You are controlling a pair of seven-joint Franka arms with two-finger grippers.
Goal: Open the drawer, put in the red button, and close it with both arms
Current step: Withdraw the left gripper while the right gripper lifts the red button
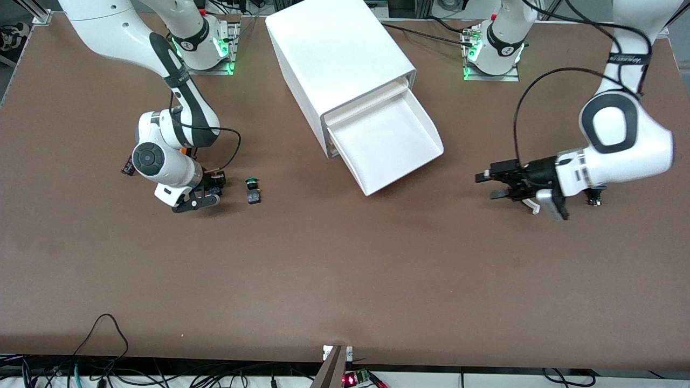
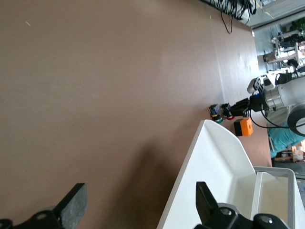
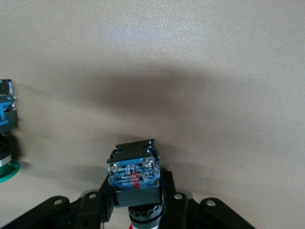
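Nearest the front camera, toward the right arm's end of the brown table (image 1: 345,280), the right arm's black two-finger gripper (image 1: 211,189) is down at the tabletop with its fingers closed on the small red push-button with a dark blocky body (image 3: 135,174). From the right wrist, the button sits squarely between the two fingers, its blue-and-clear contact block pointing away from the palm and its cap end tucked back toward the wrist, so its long axis runs along the fingers, not across them. The red cap itself is mostly hidden, though a sliver of red shows at the base. Just beside it on the table, apart from the gripper, lies the like button with a green cap (image 1: 252,189), its long axis running toward and away from the front camera. The move to come turns on one relation: the wide, shallow white plastic drawer (image 1: 388,143), pulled out of its white boxy cabinet (image 1: 337,59) with its sloped lip angled toward the camera, lies well apart from the held button, toward the left arm's end. So the right arm, which holds the button, must probably lift and carry it across over that open tray. The left arm's black gripper (image 1: 498,186) hovers over bare table just beside the drawer's lip, fingers spread wide and holding nothing; it is moving fast.
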